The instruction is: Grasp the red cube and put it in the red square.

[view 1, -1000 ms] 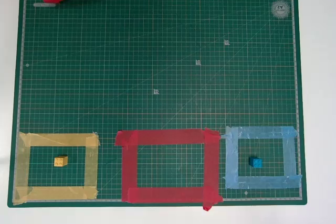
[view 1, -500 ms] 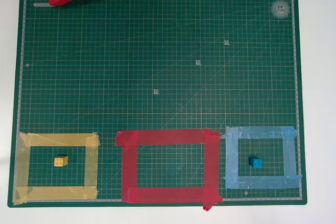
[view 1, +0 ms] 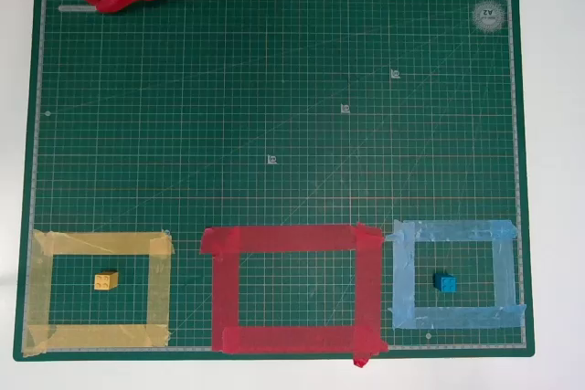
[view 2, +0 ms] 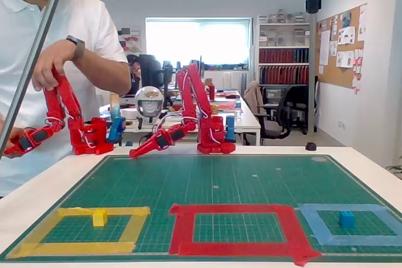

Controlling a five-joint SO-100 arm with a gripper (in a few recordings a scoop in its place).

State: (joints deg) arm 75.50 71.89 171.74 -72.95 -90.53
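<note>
Green mat: red square at front centre, nothing inside. Gripper hovers over the far left corner, jaws apparently narrow, carrying nothing. Red cube cannot be found. Search step; next requires locating it.

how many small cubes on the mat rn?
2. A yellow cube sits inside the yellow tape frame; a blue cube sits inside the light-blue tape frame. No red cube is visible in either view.
</note>
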